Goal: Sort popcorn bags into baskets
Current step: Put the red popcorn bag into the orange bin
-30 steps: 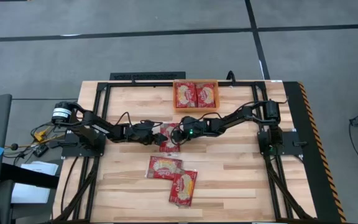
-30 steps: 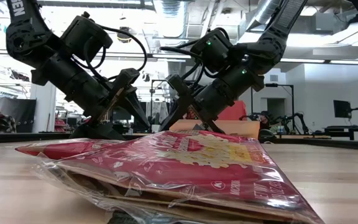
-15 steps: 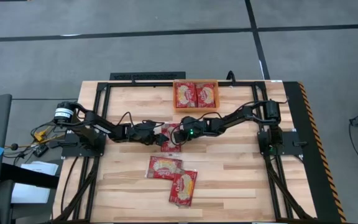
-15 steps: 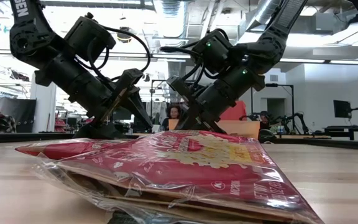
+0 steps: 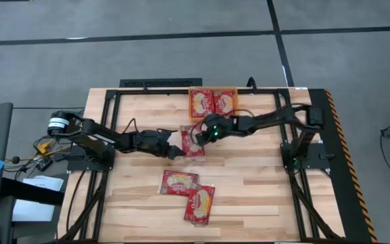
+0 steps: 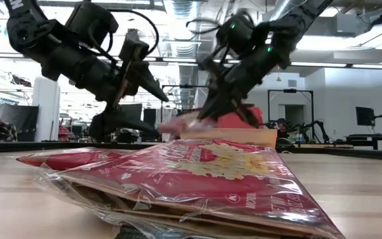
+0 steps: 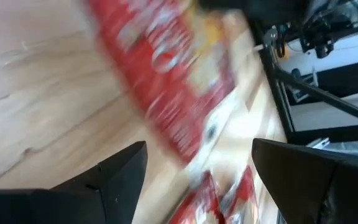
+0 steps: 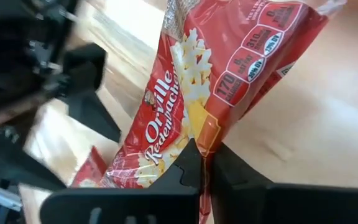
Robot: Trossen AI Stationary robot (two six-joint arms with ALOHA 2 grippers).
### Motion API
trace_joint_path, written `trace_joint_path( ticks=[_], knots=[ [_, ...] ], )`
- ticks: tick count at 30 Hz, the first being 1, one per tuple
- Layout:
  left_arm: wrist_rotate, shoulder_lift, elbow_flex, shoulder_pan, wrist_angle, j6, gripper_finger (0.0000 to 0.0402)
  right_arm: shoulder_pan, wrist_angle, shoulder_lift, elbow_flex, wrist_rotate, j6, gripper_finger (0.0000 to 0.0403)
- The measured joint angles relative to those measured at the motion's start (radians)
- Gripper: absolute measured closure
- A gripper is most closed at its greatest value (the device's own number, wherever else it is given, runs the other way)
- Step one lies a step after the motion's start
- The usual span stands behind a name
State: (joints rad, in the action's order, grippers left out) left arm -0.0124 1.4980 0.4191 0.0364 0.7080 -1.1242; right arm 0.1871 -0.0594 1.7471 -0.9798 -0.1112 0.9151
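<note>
Lifting one popcorn bag (image 8: 191, 118) pinched edge-on in my right gripper (image 5: 196, 139), left gripper (image 5: 175, 150) open, I risk it slipping short of the basket (image 5: 213, 103).

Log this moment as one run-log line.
right gripper: shut on popcorn bag, lifted | left gripper: open, beside it | basket: two bags | table: two bags

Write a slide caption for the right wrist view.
Right hand pinches a red popcorn bag by its edge above the wooden table, with the open left hand just beyond.
</note>
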Motion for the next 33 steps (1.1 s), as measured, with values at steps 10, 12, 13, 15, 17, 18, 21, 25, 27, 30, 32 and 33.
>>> trace_joint_path(
  ticks=[10, 12, 13, 15, 17, 18, 21, 25, 27, 30, 32, 33],
  knots=[
    [0.042, -0.04, -0.002, 0.0, 0.001, -0.005, 0.0123, 0.245, 0.292, -0.314, -0.002, -0.027, -0.242, 0.0375],
    [0.046, -0.04, -0.002, 0.0, -0.001, -0.013, 0.0123, 0.319, 0.348, -0.37, -0.002, -0.044, -0.303, 0.0372],
    [0.048, -0.04, -0.002, 0.0, -0.001, -0.015, 0.0123, 0.358, 0.361, -0.393, -0.002, -0.052, -0.329, 0.0372],
    [0.052, -0.04, -0.001, 0.0, -0.001, -0.017, 0.0123, 0.438, 0.398, -0.429, -0.002, -0.076, -0.385, 0.0376],
    [0.054, -0.041, -0.002, 0.0, -0.002, -0.021, 0.0123, 0.514, 0.408, -0.445, -0.002, -0.115, -0.43, 0.0383],
    [0.059, -0.041, -0.002, 0.0, -0.002, -0.024, 0.0123, 0.549, 0.409, -0.446, -0.002, -0.136, -0.455, 0.0385],
    [0.082, -0.041, -0.002, 0.0, -0.007, -0.033, 0.0123, 0.632, 0.406, -0.422, -0.003, -0.199, -0.514, 0.0383],
    [0.106, -0.041, -0.002, 0.0, -0.021, -0.041, 0.0123, 0.688, 0.395, -0.343, -0.003, -0.266, -0.571, 0.0366],
    [0.116, -0.041, -0.002, 0.0, -0.025, -0.04, 0.0123, 0.702, 0.394, -0.3, -0.003, -0.283, -0.588, 0.0361],
    [0.133, -0.041, -0.002, 0.0, -0.025, -0.041, 0.0123, 0.716, 0.363, -0.24, -0.003, -0.294, -0.61, 0.0364],
    [0.142, -0.041, -0.002, 0.0, -0.026, -0.041, 0.0123, 0.725, 0.334, -0.204, -0.003, -0.307, -0.61, 0.0368],
    [0.147, -0.041, -0.002, 0.0, -0.03, -0.042, 0.0123, 0.728, 0.315, -0.187, -0.003, -0.312, -0.607, 0.037]
  ],
)
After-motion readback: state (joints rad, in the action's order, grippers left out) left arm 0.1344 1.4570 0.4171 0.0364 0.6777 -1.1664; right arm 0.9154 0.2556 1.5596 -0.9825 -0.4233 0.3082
